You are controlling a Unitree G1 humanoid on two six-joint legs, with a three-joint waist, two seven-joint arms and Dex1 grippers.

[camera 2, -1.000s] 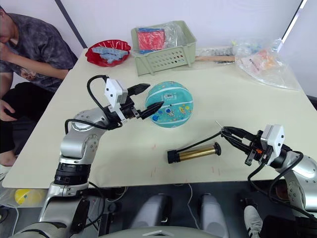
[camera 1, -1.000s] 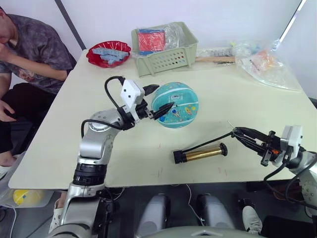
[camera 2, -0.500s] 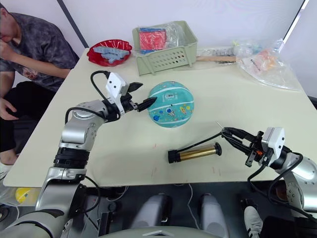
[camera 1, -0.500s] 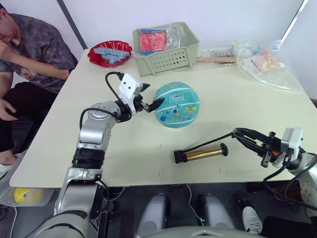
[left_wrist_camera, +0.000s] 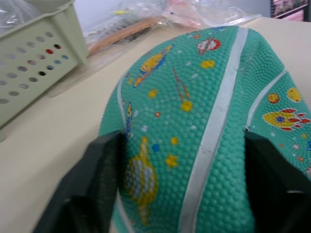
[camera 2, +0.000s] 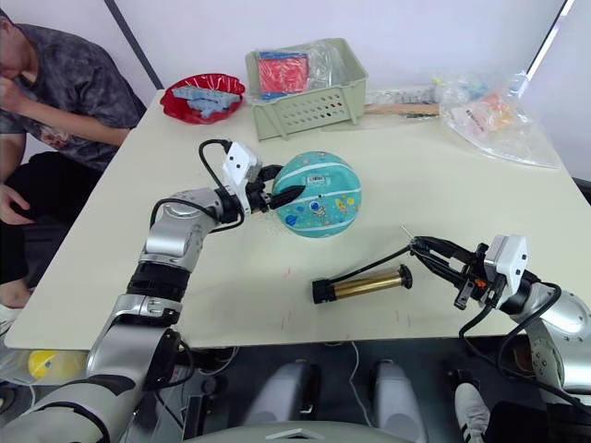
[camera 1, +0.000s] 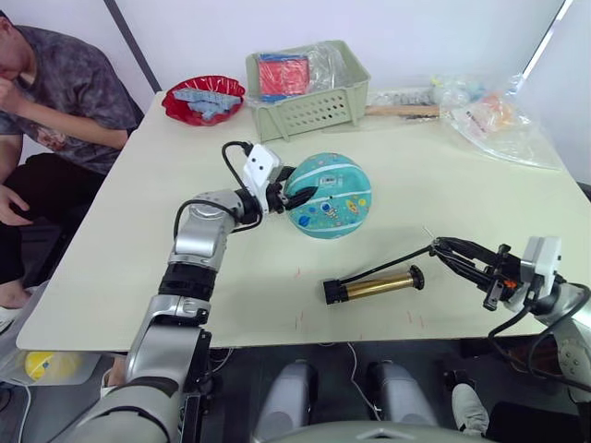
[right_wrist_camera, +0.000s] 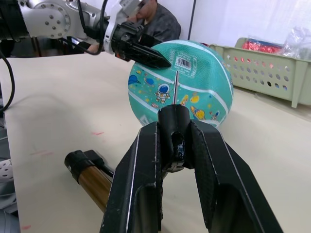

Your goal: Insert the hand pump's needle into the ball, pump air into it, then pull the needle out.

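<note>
The teal ball (camera 1: 332, 196) with white seams and cartoon prints rests mid-table. My left gripper (camera 1: 301, 185) is open at the ball's left side, and in the left wrist view its black fingers (left_wrist_camera: 92, 184) straddle a bulge of the ball (left_wrist_camera: 194, 145) and touch it. The gold hand pump (camera 1: 374, 286) lies on the table in front of the ball. Its black hose (camera 1: 397, 262) runs to my right gripper (camera 1: 441, 246), which is shut on the black fitting. The needle (right_wrist_camera: 175, 87) sticks out past the fingertips toward the ball, a clear gap away.
A green basket (camera 1: 309, 101) and a red bowl (camera 1: 203, 100) stand at the back. Clear plastic bags (camera 1: 499, 120) lie at the back right. A person (camera 1: 55, 92) sits by the table's left side. The table's front edge (camera 1: 277, 337) runs just below the pump.
My left gripper has moved right onto the ball's left side, its fingers now against the ball. The right gripper, pump and ball have stayed in place.
</note>
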